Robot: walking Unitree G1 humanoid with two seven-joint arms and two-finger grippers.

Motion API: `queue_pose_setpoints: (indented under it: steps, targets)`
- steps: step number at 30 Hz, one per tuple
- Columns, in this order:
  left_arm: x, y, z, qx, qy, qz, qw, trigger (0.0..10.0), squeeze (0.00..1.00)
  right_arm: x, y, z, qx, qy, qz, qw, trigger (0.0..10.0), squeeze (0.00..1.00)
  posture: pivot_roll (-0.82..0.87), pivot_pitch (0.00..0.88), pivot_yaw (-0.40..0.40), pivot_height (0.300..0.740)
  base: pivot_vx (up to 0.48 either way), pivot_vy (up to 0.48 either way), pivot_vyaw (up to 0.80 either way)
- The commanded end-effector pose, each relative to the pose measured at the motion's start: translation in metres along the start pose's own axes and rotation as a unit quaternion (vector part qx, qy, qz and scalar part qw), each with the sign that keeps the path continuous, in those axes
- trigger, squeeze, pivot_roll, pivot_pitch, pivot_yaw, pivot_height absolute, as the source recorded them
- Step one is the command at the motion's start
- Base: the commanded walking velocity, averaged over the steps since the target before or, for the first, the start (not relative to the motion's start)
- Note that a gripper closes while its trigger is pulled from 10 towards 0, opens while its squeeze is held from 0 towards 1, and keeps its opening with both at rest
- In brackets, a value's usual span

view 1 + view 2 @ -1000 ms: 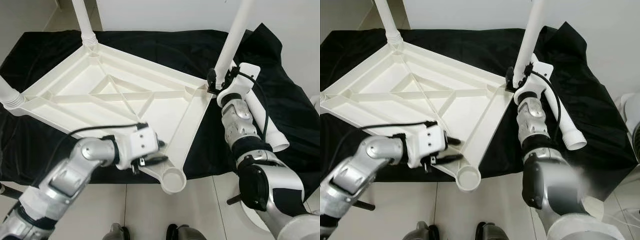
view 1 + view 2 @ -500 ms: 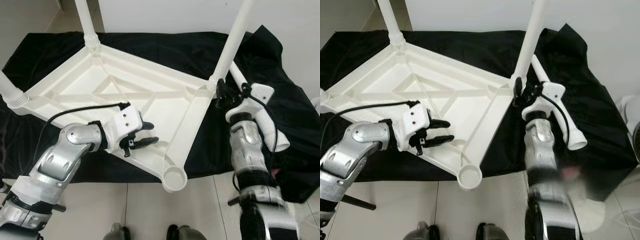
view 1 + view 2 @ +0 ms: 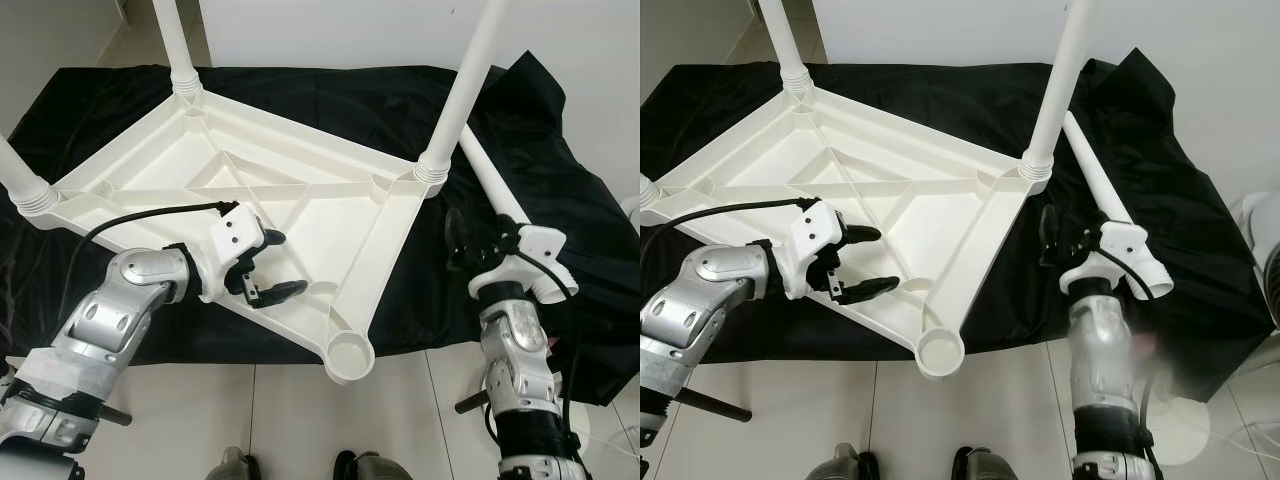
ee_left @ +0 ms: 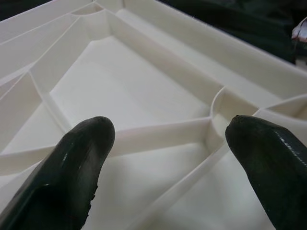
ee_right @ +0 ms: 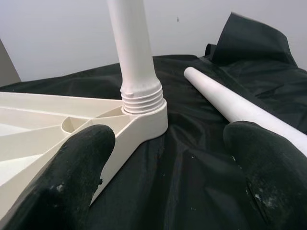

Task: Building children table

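Black cloth [image 3: 560, 190] under upturned white tabletop [image 3: 300, 200], left pincer [image 3: 268, 264] spread over its ribs, right pincer [image 3: 466, 240] spread beside loose leg [image 3: 500, 195]

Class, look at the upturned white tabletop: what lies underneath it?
A black cloth spreads under the upturned tabletop, reaching past its edges; the loose leg rests on it too. Whatever supports the cloth is covered and cannot be seen.
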State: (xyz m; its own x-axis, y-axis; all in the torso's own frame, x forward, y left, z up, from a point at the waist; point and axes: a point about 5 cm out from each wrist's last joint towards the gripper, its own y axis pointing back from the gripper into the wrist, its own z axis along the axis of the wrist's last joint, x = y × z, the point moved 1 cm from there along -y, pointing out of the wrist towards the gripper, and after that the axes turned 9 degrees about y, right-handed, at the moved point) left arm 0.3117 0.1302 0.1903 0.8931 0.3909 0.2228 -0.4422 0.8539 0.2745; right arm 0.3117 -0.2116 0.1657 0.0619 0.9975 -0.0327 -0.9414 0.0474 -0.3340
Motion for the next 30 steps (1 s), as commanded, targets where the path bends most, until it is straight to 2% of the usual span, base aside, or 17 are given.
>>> queue_pose_setpoints:
  steps: [1, 2, 4, 8, 18, 21, 23, 30]
  targets:
    - [-0.009, 0.0, -0.009, 0.04, -0.015, -0.086, 0.995, 10.0, 0.0, 0.0, 0.004, -0.001, 0.008, -0.002, 0.001, 1.0, 10.0, 0.0, -0.02, 0.112, 0.005, 0.74, 0.0, 0.0, 0.0]
    - [-0.009, 0.0, -0.009, 0.04, -0.015, -0.086, 0.995, 10.0, 0.0, 0.0, 0.004, -0.001, 0.008, -0.002, 0.001, 1.0, 10.0, 0.0, -0.02, 0.112, 0.005, 0.74, 0.0, 0.0, 0.0]
    - [-0.005, -0.001, -0.021, 0.078, -0.034, -0.082, 0.993, 10.0, 0.0, -0.003, 0.005, 0.002, 0.012, 0.001, 0.0, 1.0, 10.0, 0.0, -0.02, 0.104, 0.008, 0.74, 0.0, 0.0, 0.0]
    - [-0.002, -0.002, -0.03, 0.104, -0.05, -0.077, 0.99, 10.0, 0.0, -0.004, 0.005, 0.005, 0.012, 0.001, -0.002, 1.0, 10.0, 0.0, -0.02, 0.099, 0.01, 0.74, 0.0, 0.0, 0.0]
    - [0.004, -0.012, -0.042, 0.125, -0.026, -0.037, 0.991, 10.0, 0.0, -0.004, 0.005, 0.008, 0.014, 0.005, -0.002, 1.0, 10.0, 0.0, -0.03, 0.09, 0.013, 0.74, 0.0, 0.0, 0.0]
    - [0.012, -0.016, -0.044, 0.136, -0.029, -0.007, 0.99, 10.0, 0.0, -0.004, 0.004, 0.009, 0.017, 0.004, -0.002, 1.0, 10.0, 0.0, -0.03, 0.091, 0.013, 0.74, 0.0, 0.0, 0.0]
    - [0.02, -0.021, -0.043, 0.141, -0.003, 0.011, 0.99, 10.0, 0.0, -0.003, 0.003, 0.01, 0.018, 0.004, 0.0, 1.0, 10.0, 0.0, -0.02, 0.098, 0.012, 0.74, 0.0, 0.0, 0.0]
    - [0.03, -0.027, -0.042, 0.157, 0.01, 0.033, 0.987, 10.0, 0.0, -0.003, 0.0, 0.012, 0.018, 0.007, 0.001, 1.0, 10.0, 0.0, -0.03, 0.107, 0.021, 0.74, 0.0, 0.0, 0.0]
